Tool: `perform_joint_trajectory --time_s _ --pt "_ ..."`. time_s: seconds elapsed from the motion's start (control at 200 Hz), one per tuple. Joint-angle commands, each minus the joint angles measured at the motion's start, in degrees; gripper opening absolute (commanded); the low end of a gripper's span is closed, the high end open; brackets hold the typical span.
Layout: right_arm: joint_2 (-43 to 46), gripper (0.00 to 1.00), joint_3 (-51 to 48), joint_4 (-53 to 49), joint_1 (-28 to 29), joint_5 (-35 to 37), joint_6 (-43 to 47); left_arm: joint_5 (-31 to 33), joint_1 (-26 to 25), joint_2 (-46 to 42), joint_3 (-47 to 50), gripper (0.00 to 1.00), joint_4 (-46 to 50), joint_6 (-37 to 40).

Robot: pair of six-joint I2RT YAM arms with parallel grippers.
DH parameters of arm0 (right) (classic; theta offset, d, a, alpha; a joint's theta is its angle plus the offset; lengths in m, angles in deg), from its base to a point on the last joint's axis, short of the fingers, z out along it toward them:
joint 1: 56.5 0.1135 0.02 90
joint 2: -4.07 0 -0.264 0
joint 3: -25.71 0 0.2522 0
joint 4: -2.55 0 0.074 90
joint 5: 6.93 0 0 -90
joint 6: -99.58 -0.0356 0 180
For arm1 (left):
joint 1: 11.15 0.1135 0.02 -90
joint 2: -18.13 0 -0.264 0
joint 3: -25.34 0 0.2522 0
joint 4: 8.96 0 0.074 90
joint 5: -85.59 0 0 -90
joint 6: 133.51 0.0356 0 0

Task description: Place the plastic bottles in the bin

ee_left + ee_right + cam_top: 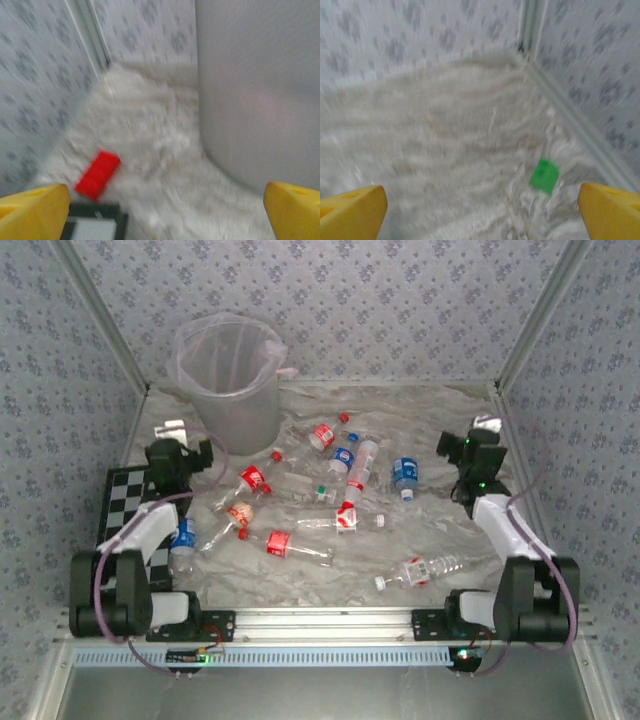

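The bin (226, 380), a tall translucent bucket lined with a clear bag, stands at the back left, and its wall (255, 90) rises close on the right of the left wrist view. Several plastic bottles lie scattered on the crumpled white sheet: one with a red label (254, 480), one with a blue label (405, 473), one by the left arm (183, 536). My left gripper (180, 456) (167, 212) hangs open just left of the bin, holding nothing. My right gripper (476, 445) (482, 212) is open over the sheet at the right, also holding nothing.
A checkerboard (125, 505) (95, 227) lies at the left edge. A small red block (97, 174) rests on the sheet near it, and a green block (543, 176) lies near the right wall. Patterned walls close in three sides.
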Motion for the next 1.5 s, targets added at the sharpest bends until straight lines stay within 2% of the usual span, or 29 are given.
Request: perform_joint_trajectory --time_s 0.0,0.09,0.15,0.24,0.4,0.515,0.62,0.69,0.89,1.069,1.244,1.384,1.494 --pt "3.4 1.0 6.6 -34.0 2.1 8.3 -14.0 2.5 -0.2 -5.7 -6.9 0.99 20.2 -3.3" --pt "5.1 1.0 11.4 -50.5 4.9 11.9 -23.4 -0.3 -0.4 -8.8 -11.8 0.99 32.8 -9.1" --pt "5.8 1.0 13.9 -59.8 6.2 12.8 -31.8 -2.9 -0.8 -10.4 -14.1 0.99 39.1 -10.3" --pt "6.3 1.0 14.9 -71.0 6.6 8.9 -42.2 -5.0 -1.0 -11.6 -17.1 0.99 45.8 -8.7" --pt "9.1 1.0 10.1 -74.2 8.4 0.3 -53.6 -9.5 -1.7 -9.9 -25.5 0.99 55.0 -7.1" --pt "12.5 0.98 2.6 -70.7 8.5 -5.9 -60.2 -14.1 -3.3 -9.7 -27.2 0.99 54.4 -6.5" --pt "12.8 0.98 -1.4 -68.9 8.6 -10.2 -62.4 -21.0 -3.3 -10.6 -25.2 0.99 50.8 -7.9" --pt "12.3 0.98 -2.2 -69.4 9.4 -10.1 -62.8 -24.1 -3.4 -10.7 -24.2 0.99 49.8 -9.2" --pt "10.7 0.94 -8.5 -62.5 9.4 -10.3 -66.1 -26.2 -3.3 -10.5 -23.5 0.99 48.2 -13.0" --pt "6.1 0.93 -11.3 -54.3 8.0 -9.4 -64.3 -28.5 -3.3 -12.2 -24.2 0.99 46.1 -16.2" --pt "2.1 0.73 -8.3 -53.5 7.8 -9.4 -60.0 -30.3 -3.3 -11.7 -24.8 0.98 45.6 -20.1" --pt "2.9 0.58 -5.6 -56.4 9.3 -7.9 -58.0 -32.9 -4.1 -10.4 -24.9 0.96 43.8 -24.5" --pt "5.2 0.55 -3.0 -57.9 10.5 -6.9 -56.8 -35.3 -6.7 -9.5 -26.1 0.95 42.5 -25.4"
